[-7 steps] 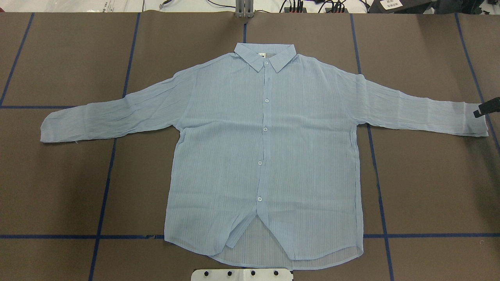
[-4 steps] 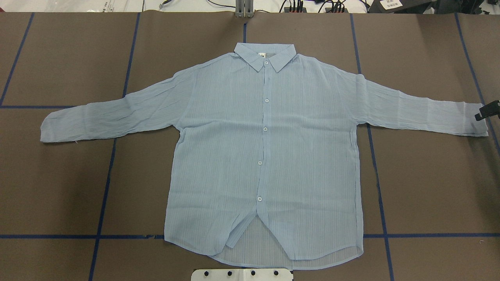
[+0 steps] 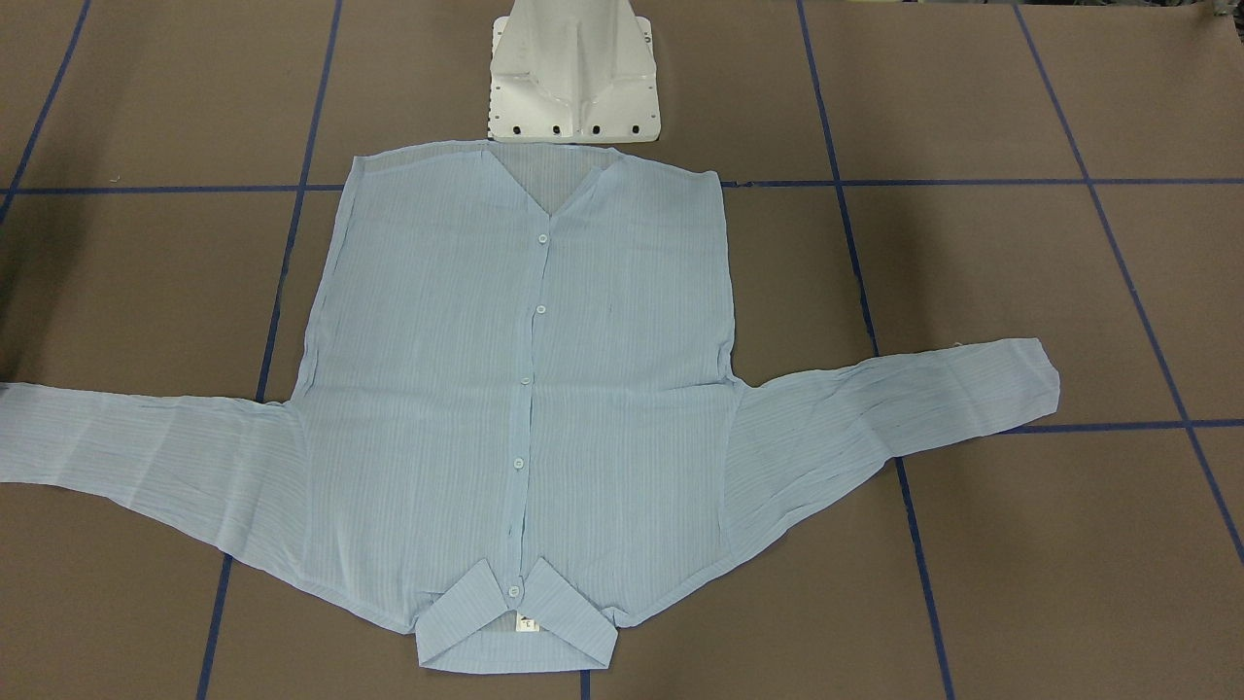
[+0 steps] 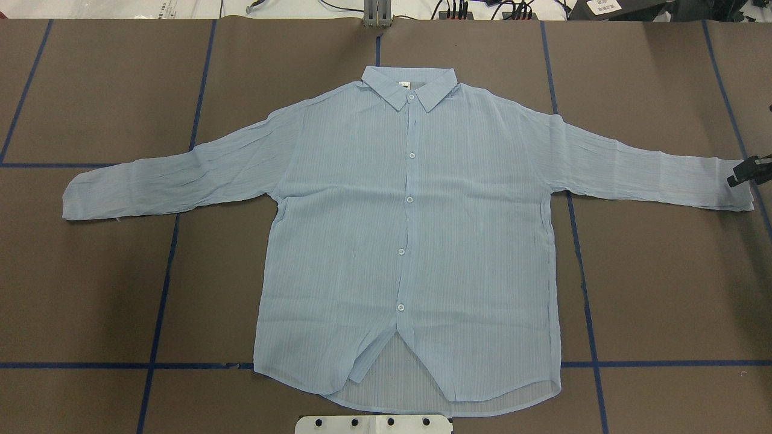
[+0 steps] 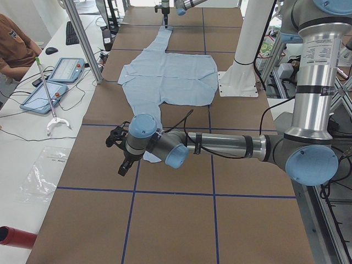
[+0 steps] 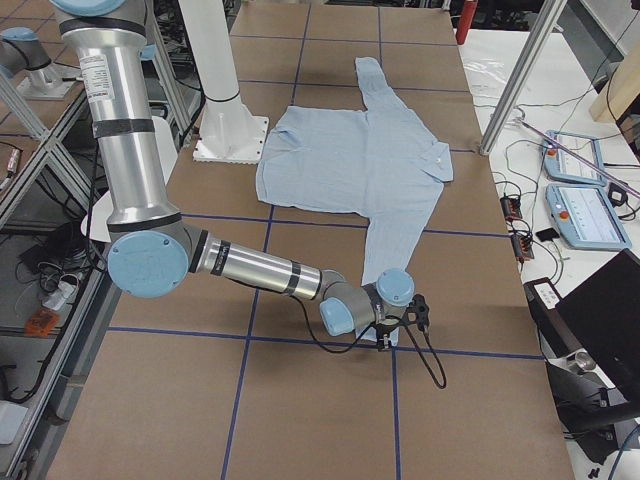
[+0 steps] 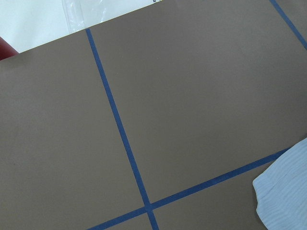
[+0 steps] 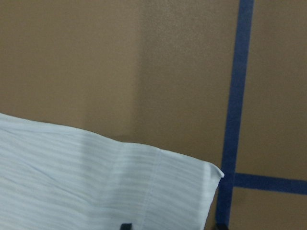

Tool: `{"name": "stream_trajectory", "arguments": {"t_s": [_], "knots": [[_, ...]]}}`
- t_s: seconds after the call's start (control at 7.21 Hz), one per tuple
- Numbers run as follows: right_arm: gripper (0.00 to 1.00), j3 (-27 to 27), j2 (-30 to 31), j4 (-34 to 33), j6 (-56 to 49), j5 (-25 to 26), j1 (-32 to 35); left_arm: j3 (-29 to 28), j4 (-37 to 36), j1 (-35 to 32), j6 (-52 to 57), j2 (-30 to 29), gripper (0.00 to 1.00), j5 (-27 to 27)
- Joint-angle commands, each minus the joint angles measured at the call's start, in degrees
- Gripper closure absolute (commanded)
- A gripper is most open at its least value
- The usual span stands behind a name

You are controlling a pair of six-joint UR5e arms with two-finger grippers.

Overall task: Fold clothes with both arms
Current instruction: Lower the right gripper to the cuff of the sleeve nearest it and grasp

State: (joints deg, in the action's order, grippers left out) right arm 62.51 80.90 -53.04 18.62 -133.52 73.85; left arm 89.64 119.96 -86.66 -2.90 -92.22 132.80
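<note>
Overhead exterior: thin light-blue striped button-up shirt (image 4: pixel 410 229) lies flat mid-table. Black right gripper (image 4: pixel 745 174), jaws seemingly parted, is over the right cuff (image 4: pixel 731 188); left gripper (image 5: pixel 123 163) jaws: cannot tell. Best pinch both cuffs squarely, through both layers.

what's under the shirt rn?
Brown table mat with blue tape lines that run in under the shirt. Whatever else lies beneath its body is covered; cannot tell.

shirt (image 4: pixel 410 241) spread on table (image 4: pixel 90 289), collar (image 4: pixel 408 84) far side
</note>
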Motion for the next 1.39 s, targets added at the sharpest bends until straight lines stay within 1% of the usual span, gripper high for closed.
{"name": "stream_trajectory", "arguments": {"t_s": [0.0,0.14,0.28,0.42,0.55,0.69,0.97,1.11,1.25], "knots": [[0.64,-0.28,-0.04,-0.05,0.01,0.02,-0.11,-0.08,0.01,0.0,0.0,-0.33,0.0,0.0],[0.68,-0.37,-0.13,-0.05,0.01,0.02,-0.11,-0.08,0.01,0.0,0.0,-0.33,0.0,0.0],[0.78,-0.19,-0.13,-0.05,0.01,-0.07,-0.11,0.0,0.01,0.0,0.0,-0.33,0.0,0.0],[0.83,0.33,-0.3,-0.14,0.01,-0.33,-0.11,0.0,0.01,0.0,0.0,-0.33,0.0,0.0],[1.0,0.51,-0.91,0.13,0.19,-0.68,0.24,-0.17,0.01,0.0,-0.09,-0.33,0.0,0.0],[1.0,1.29,-0.83,0.21,0.1,-0.77,0.42,-0.35,0.01,0.0,0.0,-0.51,0.0,0.0],[1.0,7.42,-0.74,0.04,0.19,-2.35,0.51,-0.61,0.01,0.0,0.09,-0.59,0.0,0.0],[1.0,9.89,-1.87,0.04,0.36,-5.75,0.42,-0.78,-0.16,0.0,0.0,-0.59,0.0,0.0],[1.0,12.0,-3.8,0.04,4.54,-9.0,0.42,-0.79,-0.16,0.0,0.09,-0.51,0.0,0.0]]}}
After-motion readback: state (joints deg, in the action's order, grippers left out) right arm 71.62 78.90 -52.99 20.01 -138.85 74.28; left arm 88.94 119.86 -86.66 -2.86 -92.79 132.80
